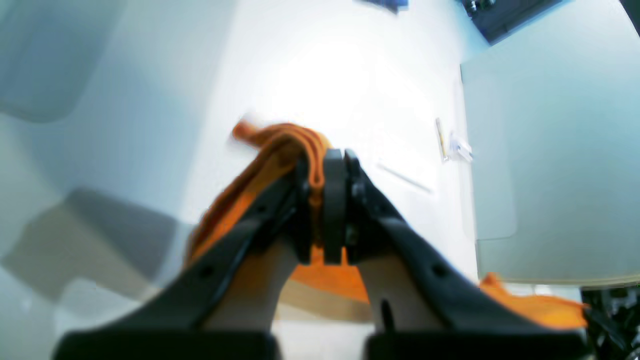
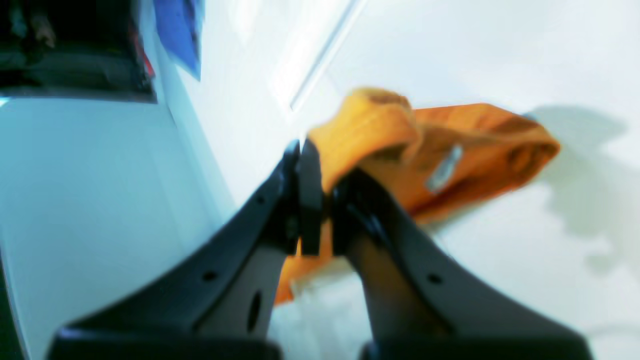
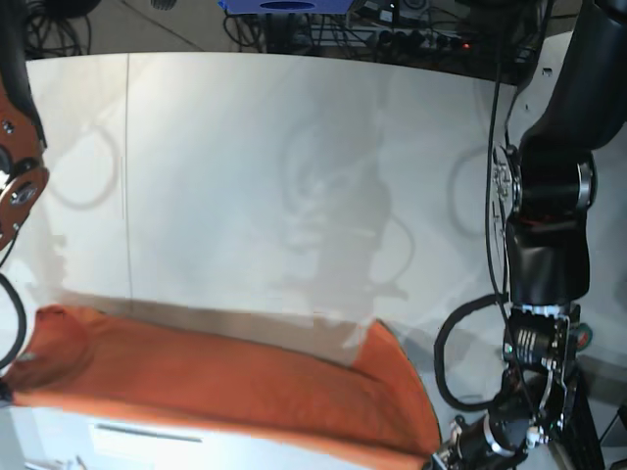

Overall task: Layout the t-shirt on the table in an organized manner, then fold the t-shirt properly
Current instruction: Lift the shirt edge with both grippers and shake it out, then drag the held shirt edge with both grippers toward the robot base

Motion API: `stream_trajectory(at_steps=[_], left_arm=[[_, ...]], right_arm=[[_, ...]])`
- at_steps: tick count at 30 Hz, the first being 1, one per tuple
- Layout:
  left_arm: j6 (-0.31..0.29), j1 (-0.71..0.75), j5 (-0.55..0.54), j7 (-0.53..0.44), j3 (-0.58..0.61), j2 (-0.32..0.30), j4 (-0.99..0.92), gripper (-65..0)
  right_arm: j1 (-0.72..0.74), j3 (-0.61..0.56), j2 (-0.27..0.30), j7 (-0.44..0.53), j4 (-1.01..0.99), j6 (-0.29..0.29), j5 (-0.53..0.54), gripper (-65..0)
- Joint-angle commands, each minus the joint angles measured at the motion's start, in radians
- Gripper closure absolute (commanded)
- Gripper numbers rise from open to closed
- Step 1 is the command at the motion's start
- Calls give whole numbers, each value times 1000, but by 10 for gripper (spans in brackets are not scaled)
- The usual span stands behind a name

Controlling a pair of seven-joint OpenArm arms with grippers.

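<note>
orange t-shirt (image 3: 225, 377), white table (image 3: 294, 166), seemingly black gripper (image 1: 327, 165)

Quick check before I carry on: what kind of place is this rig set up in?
Likely a robotics lab or test bench: a big white table with only the orange t-shirt on it, loose cables and electronics along the far edge, and two arms reaching in from that same side.

Three cameras, one shirt

Your base camera sits high and looks down over the table (image 3: 294, 147). Your two wrist cameras ride right behind the left gripper (image 1: 327, 180) and the right gripper (image 2: 315, 200), very close and blurry. All three views share the t-shirt (image 3: 225, 382).
</note>
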Motion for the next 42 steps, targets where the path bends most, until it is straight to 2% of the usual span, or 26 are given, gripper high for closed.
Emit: stream_trajectory(at_steps=[1,4,7,10,13,18,20,27,31,32,36,42], left_arm=[[-12,-84,-13,-48,6,8,-3,0],[-12,-168,-13,-108,38,14,-48,0],[-12,-217,-20,-122,60,17,-54,0],[-12,-214,-20,-120,66,16,-43,0],[-12,-142,-20,-120,60,10,-6,0],[-12,88,-20,-119,57,-33,138,0],[-12,197,-20,-119,55,-52,189,0],[-13,475,-17,-128,55,-64,229,0],[-15,593,-19,-128,55,-93,253,0],[-15,618,-19,-128,55,-101,271,0],[-12,736,-20,-128,51,-133,393,0],[-15,1012,-20,-120,-135,-141,560,0]], right_arm=[[76,-14,35,30,-14,6,17,0],[158,-90,84,60,-74,6,18,0],[210,-158,101,59,-66,6,20,0],[213,-173,104,-18,6,6,21,0],[142,-173,97,-73,104,6,23,0],[-91,-164,47,-78,234,6,23,0],[-200,-146,8,-68,250,6,23,0],[-540,-139,-79,123,248,10,23,0],[-677,-141,-102,159,256,14,23,0],[-700,-139,-104,162,256,21,23,0],[-784,-133,-105,162,273,112,23,0],[-966,-139,-143,160,469,112,23,0]])
